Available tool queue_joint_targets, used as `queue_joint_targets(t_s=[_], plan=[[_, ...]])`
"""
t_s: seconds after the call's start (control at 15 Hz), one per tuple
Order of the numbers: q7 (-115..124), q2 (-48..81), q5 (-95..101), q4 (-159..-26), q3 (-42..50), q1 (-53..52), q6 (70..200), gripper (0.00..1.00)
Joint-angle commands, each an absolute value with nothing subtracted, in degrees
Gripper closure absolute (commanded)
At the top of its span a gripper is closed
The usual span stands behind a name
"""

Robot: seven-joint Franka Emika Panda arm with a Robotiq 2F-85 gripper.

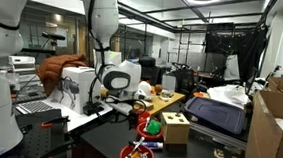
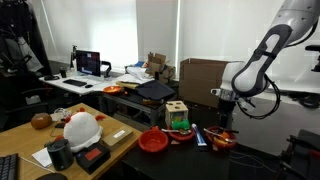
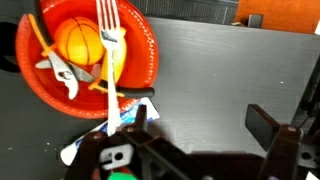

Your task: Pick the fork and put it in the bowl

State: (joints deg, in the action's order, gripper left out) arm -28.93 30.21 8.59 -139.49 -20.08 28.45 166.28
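Wrist view: gripper (image 3: 205, 128) jaws spread wide, nothing btwn them. Fork (image 3: 108, 55) lies in the red bowl (image 3: 146, 52), tines over an orange ball (image 3: 80, 42), handle running out past the near rim; can't tell if it touches a finger. Pliers-like tool (image 3: 62, 78) also in the bowl. Bowl cut off at top.

In an exterior view, wooden box (image 2: 178, 112) and a second red bowl (image 2: 153, 142) stand beside it; fork small but visible.

In an exterior view, arm (image 1: 104, 16) enters from top; fork lost in clutter.
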Motion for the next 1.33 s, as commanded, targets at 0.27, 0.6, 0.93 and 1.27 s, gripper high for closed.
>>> queue_joint_targets(t_s=[0.27, 0.6, 0.93, 1.27], plan=[[-32.64, 19.29, -0.39, -141.82, -24.47, 21.47, 156.89, 0.00], [-29.35, 13.85, 1.96, -140.63, -18.00, 11.62, 152.25, 0.00], [-20.11, 8.71, 11.81, -137.19, -8.20, 2.19, 144.78, 0.00], [-10.76, 6.39, 19.20, -131.47, -4.25, -1.64, 138.74, 0.00]])
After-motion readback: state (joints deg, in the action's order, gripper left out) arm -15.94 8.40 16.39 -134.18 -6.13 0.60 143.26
